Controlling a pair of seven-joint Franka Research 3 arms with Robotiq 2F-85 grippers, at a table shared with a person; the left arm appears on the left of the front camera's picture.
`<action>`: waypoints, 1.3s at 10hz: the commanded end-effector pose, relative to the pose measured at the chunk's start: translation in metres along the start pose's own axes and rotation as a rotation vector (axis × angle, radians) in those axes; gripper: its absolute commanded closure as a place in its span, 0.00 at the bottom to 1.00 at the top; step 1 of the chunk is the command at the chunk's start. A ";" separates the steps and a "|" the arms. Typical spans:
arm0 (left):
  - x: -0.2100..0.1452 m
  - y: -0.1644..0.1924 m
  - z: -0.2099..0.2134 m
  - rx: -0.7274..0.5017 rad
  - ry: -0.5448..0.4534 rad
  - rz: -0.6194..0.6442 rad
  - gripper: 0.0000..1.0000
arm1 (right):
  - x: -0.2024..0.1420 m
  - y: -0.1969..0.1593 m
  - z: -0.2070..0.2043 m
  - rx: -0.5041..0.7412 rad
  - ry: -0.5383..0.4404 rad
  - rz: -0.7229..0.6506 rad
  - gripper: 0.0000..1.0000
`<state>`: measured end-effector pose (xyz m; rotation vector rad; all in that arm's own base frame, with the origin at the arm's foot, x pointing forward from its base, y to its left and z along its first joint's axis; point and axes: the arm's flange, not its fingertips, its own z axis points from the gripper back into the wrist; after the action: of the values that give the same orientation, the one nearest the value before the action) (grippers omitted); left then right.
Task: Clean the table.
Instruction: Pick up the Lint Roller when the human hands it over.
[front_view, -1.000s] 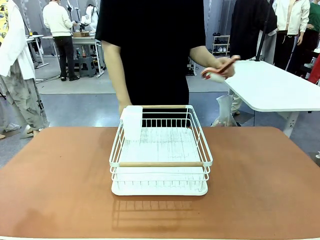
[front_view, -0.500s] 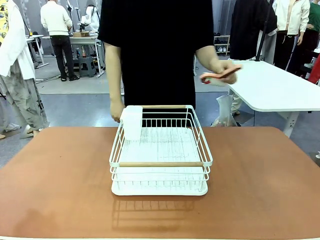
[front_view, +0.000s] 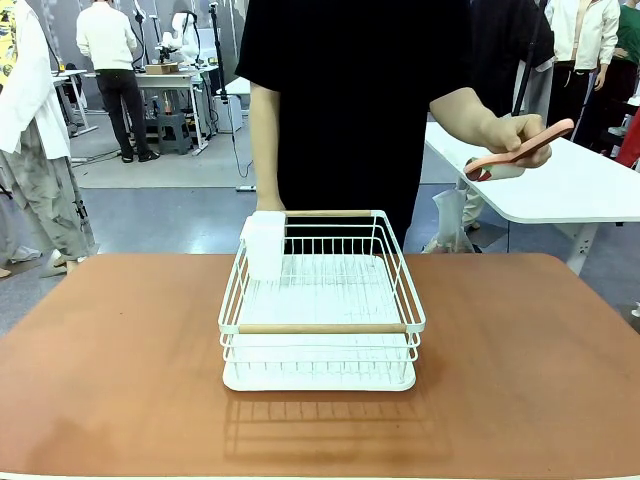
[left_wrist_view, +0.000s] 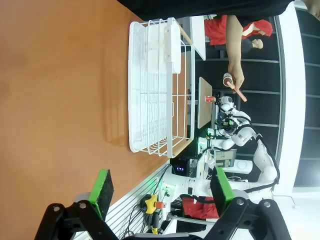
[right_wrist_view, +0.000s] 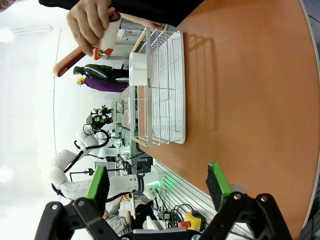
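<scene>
While the terracotta table (front_view: 110, 370) carries a white wire rack (front_view: 322, 328) at its middle, a person stands just beyond the rack's far side. One hand (front_view: 512, 128), raised above and to the right of the rack, holds a pink-handled roller (front_view: 557, 131). Nearer than the rack, the left pincer (left_wrist_view: 162, 182) and the right pincer (right_wrist_view: 157, 181) both gape wide, gripping nothing.

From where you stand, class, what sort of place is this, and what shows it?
Probably a robotics lab or test workshop. The left gripper and right gripper, green-padded, hang open over the table; an emergency stop button is mounted near it; a workbench loaded with gear stands behind.
</scene>
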<state>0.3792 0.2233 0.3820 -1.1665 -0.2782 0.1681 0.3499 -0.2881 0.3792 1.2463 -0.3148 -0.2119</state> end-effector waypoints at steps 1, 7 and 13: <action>0.000 -0.002 0.003 0.008 -0.010 -0.008 0.00 | -0.001 0.004 0.002 -0.008 -0.004 0.008 0.00; 0.000 -0.002 0.003 0.008 -0.010 -0.008 0.00 | 0.000 0.000 0.000 0.000 0.000 0.000 0.00; 0.000 -0.002 0.003 0.008 -0.010 -0.008 0.00 | -0.064 0.142 -0.087 -0.171 -0.310 -0.271 0.00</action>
<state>0.3793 0.2233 0.3824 -1.1659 -0.2790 0.1676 0.3162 -0.1901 0.4659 1.0805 -0.4183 -0.5569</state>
